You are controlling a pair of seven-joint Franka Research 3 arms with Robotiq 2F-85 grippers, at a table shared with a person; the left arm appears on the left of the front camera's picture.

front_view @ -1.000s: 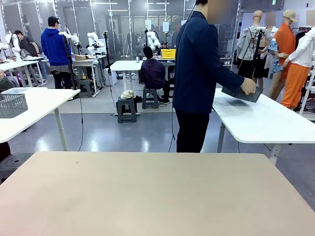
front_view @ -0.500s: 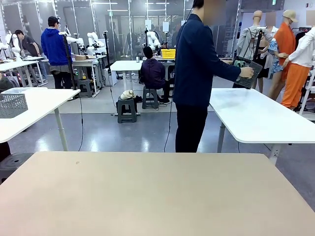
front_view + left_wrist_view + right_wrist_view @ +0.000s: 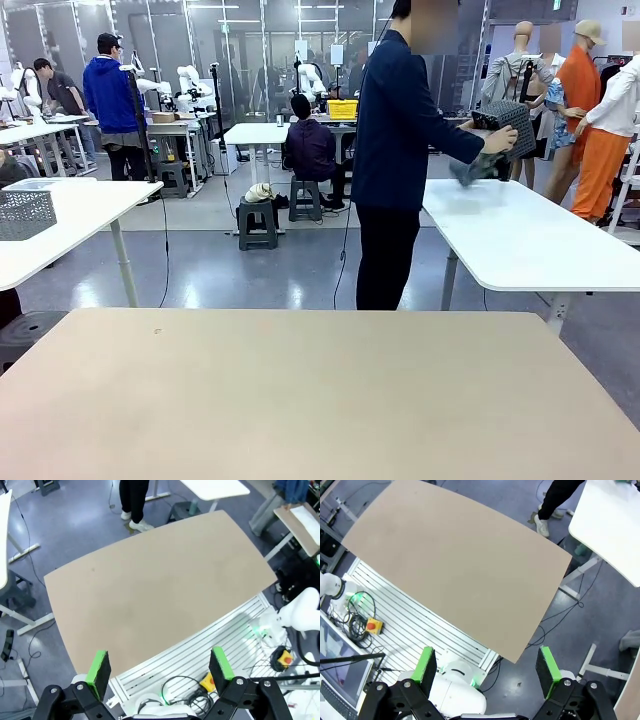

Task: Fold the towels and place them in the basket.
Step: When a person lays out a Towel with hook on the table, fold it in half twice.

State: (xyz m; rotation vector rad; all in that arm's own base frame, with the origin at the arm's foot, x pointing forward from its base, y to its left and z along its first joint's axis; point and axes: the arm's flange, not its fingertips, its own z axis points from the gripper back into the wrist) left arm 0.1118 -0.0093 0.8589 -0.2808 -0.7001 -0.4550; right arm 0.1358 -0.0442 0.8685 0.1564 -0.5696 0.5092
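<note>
Beige is the colour of the big table [image 3: 300, 390] on the robot's side. A person [image 3: 395, 150] in a dark blue jacket stands past its far edge, turned toward a white side table [image 3: 530, 240]. The person's hand [image 3: 497, 142] holds the basket [image 3: 508, 120] up in the air over the white table. The basket is dark grey with lots of little holes, and it is tipped over on its side. A dark soft thing [image 3: 468, 170] hangs just under the basket. It may be a towel, but it is too blurry to be sure.

Seen from the left wrist, the left gripper [image 3: 160, 665] hangs high over the beige table. Its two green pads [image 3: 100, 666] stand wide apart and hold nothing. Seen from the right wrist, the right gripper [image 3: 487, 667] is high over the table too. Its green pads [image 3: 426, 664] are also wide apart, with nothing held. Both grippers are well apart from the basket.
</note>
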